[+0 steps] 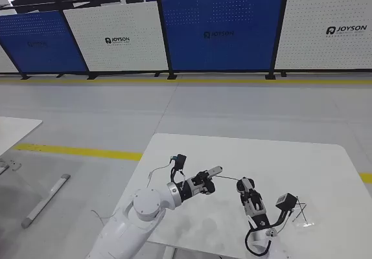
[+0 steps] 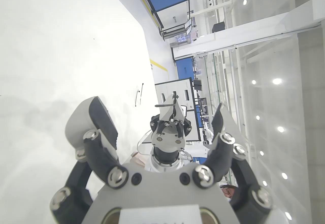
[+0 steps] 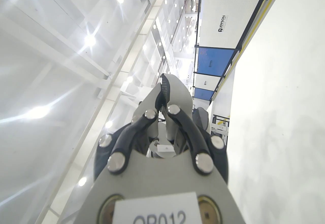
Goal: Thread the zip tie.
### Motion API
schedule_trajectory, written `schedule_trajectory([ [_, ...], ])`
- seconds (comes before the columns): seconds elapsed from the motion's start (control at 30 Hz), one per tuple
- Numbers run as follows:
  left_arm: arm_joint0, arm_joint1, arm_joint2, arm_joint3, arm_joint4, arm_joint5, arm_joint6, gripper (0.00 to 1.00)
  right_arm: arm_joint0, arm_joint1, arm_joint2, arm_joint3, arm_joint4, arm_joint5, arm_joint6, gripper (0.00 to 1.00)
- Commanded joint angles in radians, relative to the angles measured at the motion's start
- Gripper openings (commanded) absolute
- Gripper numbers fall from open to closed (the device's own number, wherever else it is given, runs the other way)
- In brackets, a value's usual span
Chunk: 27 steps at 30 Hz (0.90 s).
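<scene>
White table (image 1: 290, 162) sits under both arms. Right gripper (image 3: 162, 90) pinches the zip tie (image 2: 162, 105) up high so its end sticks out. Left gripper (image 1: 213, 179) is spread wide, facing it, maybe ready to grab.

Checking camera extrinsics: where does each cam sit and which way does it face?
Top view: above the arms, facing down at the table; shows left gripper and right gripper.
Left wrist view: on the left arm, facing along the table at the right gripper; own open gripper in front.
Right wrist view: on the right arm, tilted up at ceiling lights and partitions; own shut gripper in front.
Shared: top and left wrist views both show the right gripper holding the zip tie.
</scene>
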Motion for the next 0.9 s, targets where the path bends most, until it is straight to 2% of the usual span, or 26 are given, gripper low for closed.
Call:
schedule_trajectory([
  [0.0, 0.000, 0.000, 0.000, 0.000, 0.000, 0.000, 0.000, 1.00, 0.000, 0.000, 0.000, 0.000, 0.000, 0.000, 0.000, 0.00],
  [0.2, 0.000, 0.000, 0.000, 0.000, 0.000, 0.000, 0.000, 1.00, -0.002, -0.003, 0.002, 0.000, 0.010, 0.013, 0.026, 0.00],
  [0.3, 0.000, 0.000, 0.000, 0.000, 0.000, 0.000, 0.000, 1.00, 0.009, -0.007, 0.004, 0.009, 0.055, 0.031, 0.065, 0.00],
  [0.6, 0.002, -0.001, 0.003, 0.001, -0.005, -0.001, 0.002, 1.00, 0.009, -0.007, 0.004, 0.009, 0.055, 0.031, 0.065, 0.00],
  [0.67, -0.002, -0.002, 0.010, 0.007, -0.028, -0.015, -0.004, 1.00, 0.009, -0.007, 0.004, 0.009, 0.055, 0.031, 0.065, 0.00],
  [0.77, -0.002, -0.007, 0.014, 0.019, -0.077, -0.063, 0.022, 1.00, 0.009, -0.007, 0.004, 0.009, 0.055, 0.031, 0.065, 0.00],
  [0.87, 0.001, -0.010, 0.021, 0.018, -0.068, -0.082, 0.062, 1.00, 0.009, -0.007, 0.004, 0.009, 0.055, 0.031, 0.065, 0.00],
])
